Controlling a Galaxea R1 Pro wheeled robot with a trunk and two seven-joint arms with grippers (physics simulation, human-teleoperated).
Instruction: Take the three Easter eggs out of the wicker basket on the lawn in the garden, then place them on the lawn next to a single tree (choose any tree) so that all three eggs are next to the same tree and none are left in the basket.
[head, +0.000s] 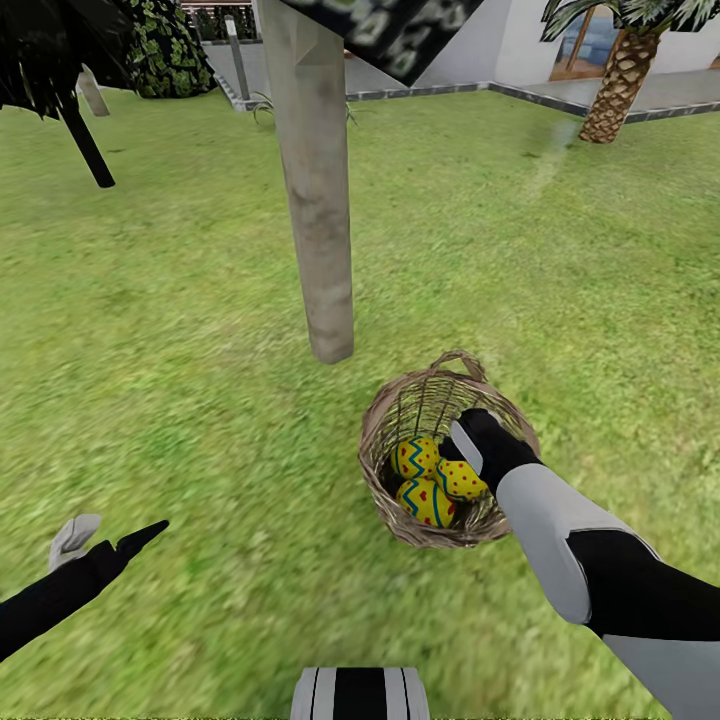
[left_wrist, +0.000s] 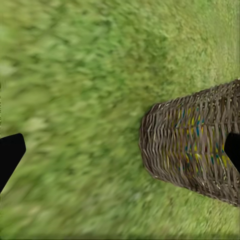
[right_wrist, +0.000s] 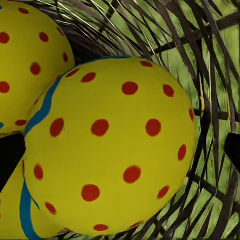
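Eggs: 3 Easter eggs (head: 432, 478) inside wicker basket (head: 385, 420), red-dotted egg (right_wrist: 112, 145) between right fingertips (right_wrist: 10, 155).
Right gripper (head: 470, 462): reaching into basket, jaws wide, either side of dotted egg, contact unclear.
Left gripper (head: 108, 538): spread apart, holding nothing, low over lawn (head: 180, 330).
Basket: on grass, a short way in front and to the right of pale tree trunk (head: 318, 200).

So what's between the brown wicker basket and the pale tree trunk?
Just bare green lawn, seen in the head view, between the wicker basket and the tree trunk.
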